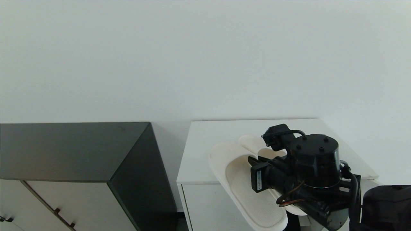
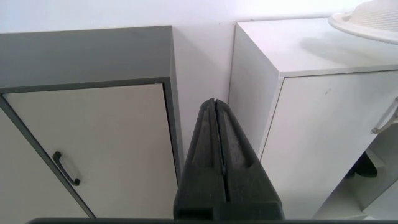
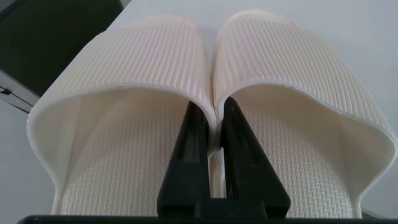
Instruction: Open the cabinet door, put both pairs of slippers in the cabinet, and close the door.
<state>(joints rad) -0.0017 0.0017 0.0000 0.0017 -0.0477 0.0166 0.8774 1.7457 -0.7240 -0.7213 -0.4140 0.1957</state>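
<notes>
- Step in hand, as judged: one pair of slippers (image 1: 236, 175) is being taken by the right jaws off the top of the white cabinet (image 1: 199, 141), to be placed inside it.
- Right jaws: they are being pressed almost shut on the two inner side walls of the pair, where the slippers are lying side by side. Both slippers are being gripped at once.
- Pair position: it is being held tilted, with the toes over the cabinet top and the heels hanging past its front edge. A shadow on the top suggests it is being held clear rather than resting.
- Left jaws: they are being held fully closed with nothing between them, low in front of the gap between the dark-topped cabinet (image 1: 74, 150) and the white one.
- Door (image 2: 329, 137): in the left wrist view it is looking swung open, with some interior being glimpsed past its lower edge near the handle (image 2: 387, 117). This cannot be told for certain.
- Next move, as judged: the pair is needing to be brought forward off the top, lowered past the front edge and fed into the opening.
- Risk: only thin, soft walls are being pinched, so the pair is liable to slip or twist if swung fast. The door edge is needing clearance.
- The door is not yet being closed.
</notes>
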